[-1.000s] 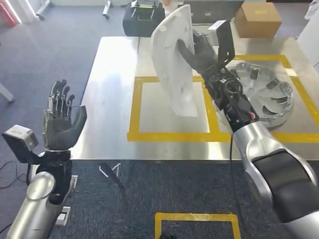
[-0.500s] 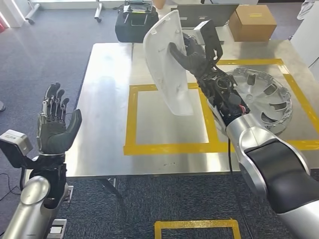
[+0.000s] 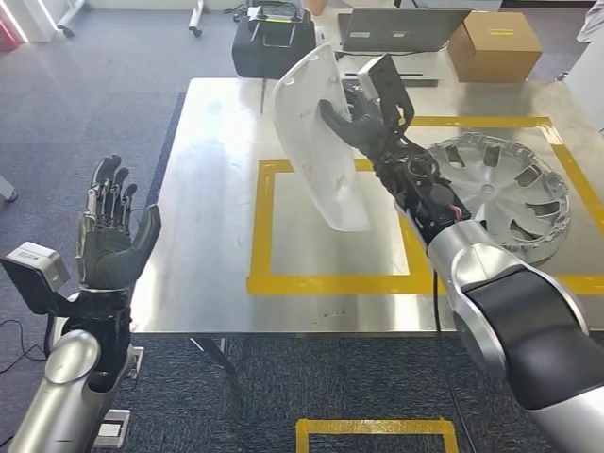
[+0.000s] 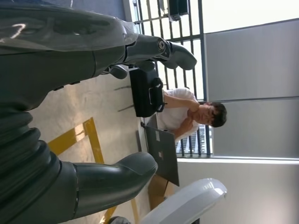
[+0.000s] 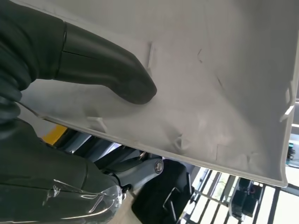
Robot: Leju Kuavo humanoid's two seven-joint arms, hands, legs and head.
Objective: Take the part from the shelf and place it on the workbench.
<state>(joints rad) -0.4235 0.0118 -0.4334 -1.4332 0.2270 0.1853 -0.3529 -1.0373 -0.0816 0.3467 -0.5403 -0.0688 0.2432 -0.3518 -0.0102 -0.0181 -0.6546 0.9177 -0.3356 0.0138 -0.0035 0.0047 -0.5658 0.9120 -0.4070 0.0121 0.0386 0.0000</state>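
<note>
A: White part (image 3: 321, 142)?
B: Thin moulded shell, likely light, stiff, slick; pinched at its edge by right hand (image 3: 356, 118), upright above desk (image 3: 213, 189).
A: Left hand (image 3: 110, 231)?
B: Spread, holding nothing.

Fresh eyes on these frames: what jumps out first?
The large white curved plastic panel, gripped by the right hand and held tilted above the yellow-taped square on the shiny steel workbench. Next, the silver wheel cover lying flat to its right. The left hand is raised off the table's left edge, holding nothing, its fingers pointing up.
</note>
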